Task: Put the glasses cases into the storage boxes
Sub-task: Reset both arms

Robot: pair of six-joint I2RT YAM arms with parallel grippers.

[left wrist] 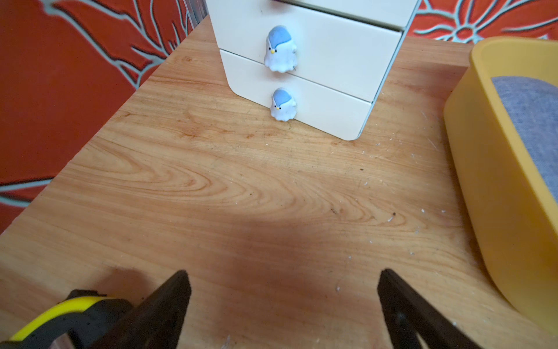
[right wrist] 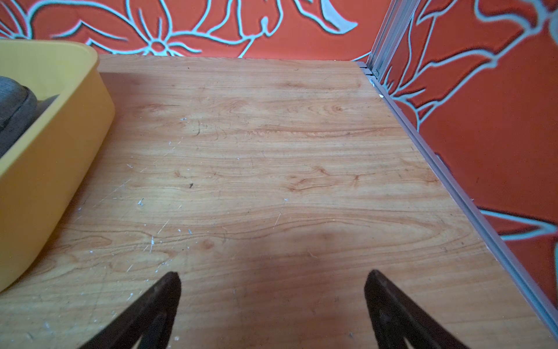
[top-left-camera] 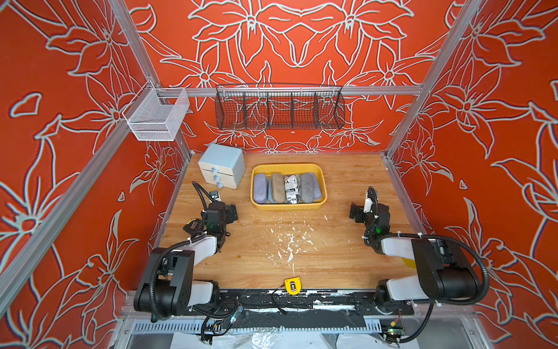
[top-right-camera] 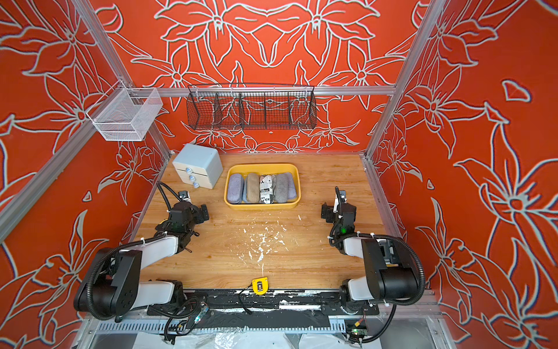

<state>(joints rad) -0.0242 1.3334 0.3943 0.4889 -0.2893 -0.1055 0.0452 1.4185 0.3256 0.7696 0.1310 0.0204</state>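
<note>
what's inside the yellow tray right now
The yellow tray holds four side by side on top: lavender case, tan case, newsprint case, grey case. A light blue case peeks out beneath; anything else underneath is covered.

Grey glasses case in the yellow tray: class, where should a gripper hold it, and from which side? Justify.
Probably its narrow middle, jaws across the long sides, coming from straight above: the grey case lies flat, seemingly atop a blue case, and the yellow tray blocks sideways approach.

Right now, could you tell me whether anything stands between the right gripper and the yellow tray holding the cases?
Nothing visible does: only bare table lies between the open right gripper and the yellow tray with the cases.
</note>
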